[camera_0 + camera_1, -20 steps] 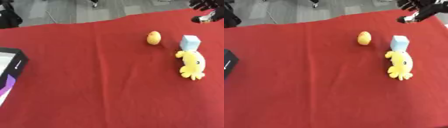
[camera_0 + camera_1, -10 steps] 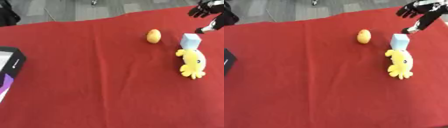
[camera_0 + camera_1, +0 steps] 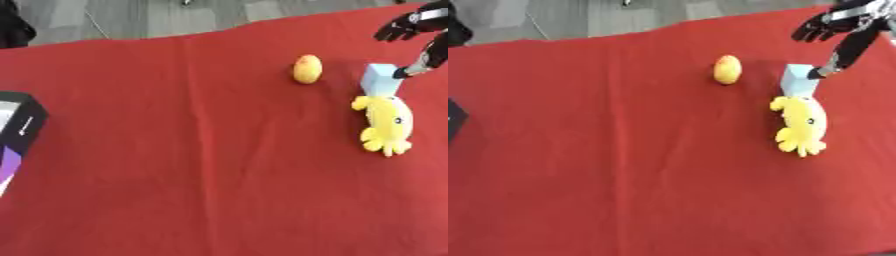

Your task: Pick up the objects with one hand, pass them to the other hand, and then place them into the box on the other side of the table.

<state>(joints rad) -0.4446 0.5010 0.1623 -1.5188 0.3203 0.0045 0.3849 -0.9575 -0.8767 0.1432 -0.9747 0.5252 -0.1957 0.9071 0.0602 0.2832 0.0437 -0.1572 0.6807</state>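
At the far left edge of the scene stands a dark box (image 3: pixel 19 125), of which only a part shows; it has a black wall with a thin white mark and some purple and white on the side near the lower left corner. It sits on the tabletop (image 3: pixel 175 175), which is covered by a red cloth that reaches to a grey floor (image 3: pixel 131 17) at the far side. The wide middle of the cloth carries nothing. Going right, a small egg-shaped object (image 3: pixel 306 68), yellow with an orange-red top, lies alone on the cloth, apart from the other things. To the right of it stands a pale blue cube (image 3: pixel 381 80). Just on the near side of the cube lies a yellow plush toy (image 3: pixel 386 123) with short legs pointing to the near edge and a small dark eye; its far end touches, or almost touches, the cube. At the far right, the robot's right hand (image 3: pixel 837 27) comes in from the upper right corner. Its fingers (image 3: pixel 814 30) are spread and relaxed and hold nothing, and one long black digit points down to the upper right edge of the cube; whether its tip really touches the cube I cannot tell. The left hand does not show in either view.
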